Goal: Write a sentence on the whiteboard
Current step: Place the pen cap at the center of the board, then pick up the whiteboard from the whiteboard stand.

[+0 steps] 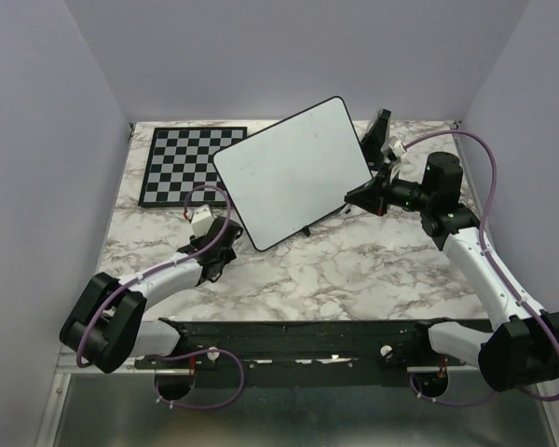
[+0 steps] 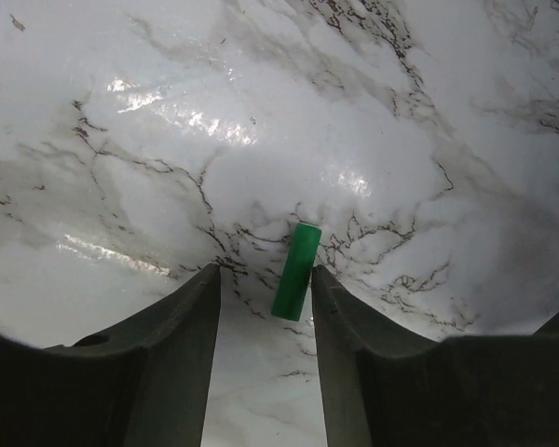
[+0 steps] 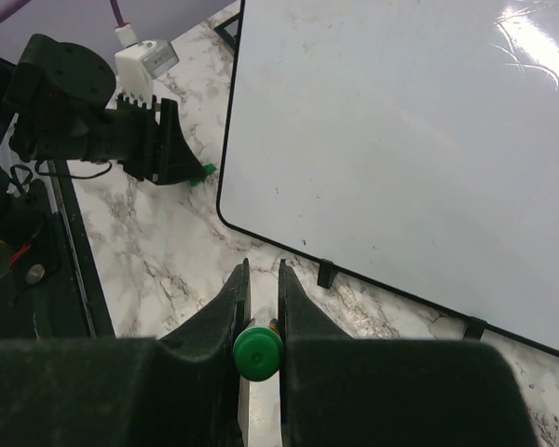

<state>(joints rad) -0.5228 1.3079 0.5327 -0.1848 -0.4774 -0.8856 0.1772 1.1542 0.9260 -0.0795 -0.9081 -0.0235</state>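
Uncapping looks done, writing not begun: the whiteboard [image 1: 293, 172] sits blank, far centre on the table [image 1: 354, 270]. The right end effector [image 3: 260, 272] clamps a green marker [image 3: 258, 353]; the left end effector [image 2: 264, 275] is open around the cap [image 2: 296, 270]. Next, bring tip to board.

Whiteboard [image 1: 293, 172]: white, black-rimmed, rounded corners, set askew.

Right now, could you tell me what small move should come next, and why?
Probably carry the green marker, clamped in the right gripper, to the whiteboard: it is blank, and the green cap already lies on the table between the open jaws of the left gripper.
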